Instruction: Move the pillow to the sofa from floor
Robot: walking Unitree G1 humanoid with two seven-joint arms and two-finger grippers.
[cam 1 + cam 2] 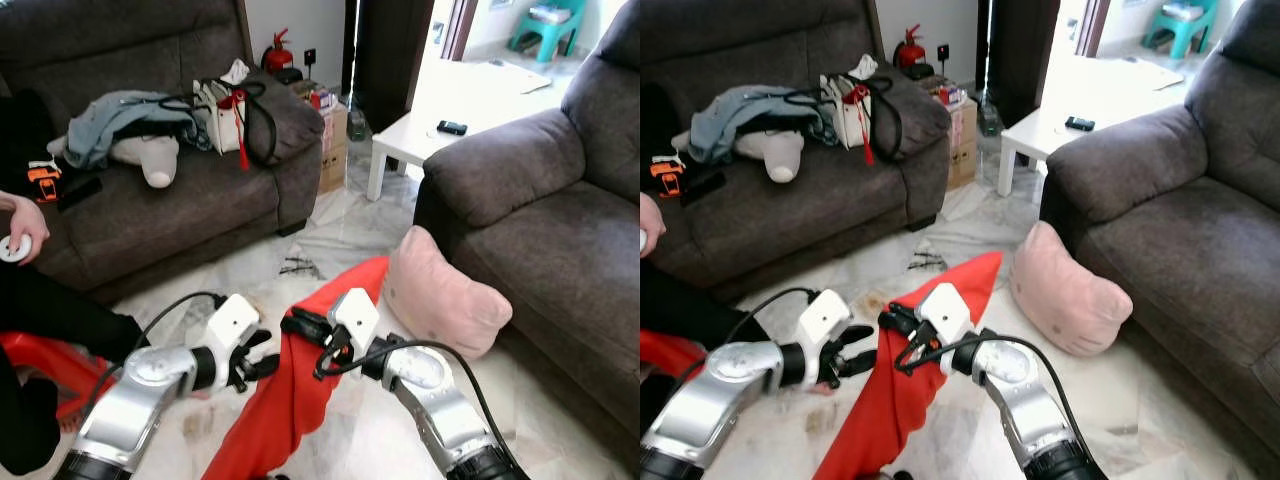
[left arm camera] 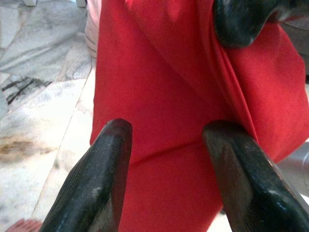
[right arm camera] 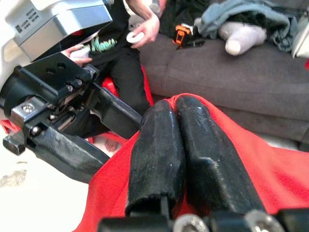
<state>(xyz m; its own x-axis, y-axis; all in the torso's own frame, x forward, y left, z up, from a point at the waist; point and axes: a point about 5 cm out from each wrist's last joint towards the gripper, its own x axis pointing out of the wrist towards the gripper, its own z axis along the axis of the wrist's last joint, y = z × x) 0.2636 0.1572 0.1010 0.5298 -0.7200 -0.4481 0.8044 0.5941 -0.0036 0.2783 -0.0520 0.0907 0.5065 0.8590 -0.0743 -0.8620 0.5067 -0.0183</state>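
Note:
A long, limp red cloth (image 1: 290, 395) hangs in front of me above the marble floor. My right gripper (image 1: 296, 322) is shut on its upper edge, and the two black fingers (image 3: 169, 145) press together on the red fabric. My left gripper (image 1: 264, 354) is open just to the left of the red cloth (image 2: 169, 72), with its fingers (image 2: 96, 183) spread against the fabric but not closed on it. A pink pillow (image 1: 440, 295) lies on the floor, leaning on the front of the right-hand sofa (image 1: 560, 240).
The left sofa (image 1: 180, 215) carries clothes, a plush toy (image 1: 150, 155) and a white bag (image 1: 225, 115). A person (image 1: 25, 300) sits at the left edge. Dark veins mark the floor. A white table (image 1: 420, 135) stands behind.

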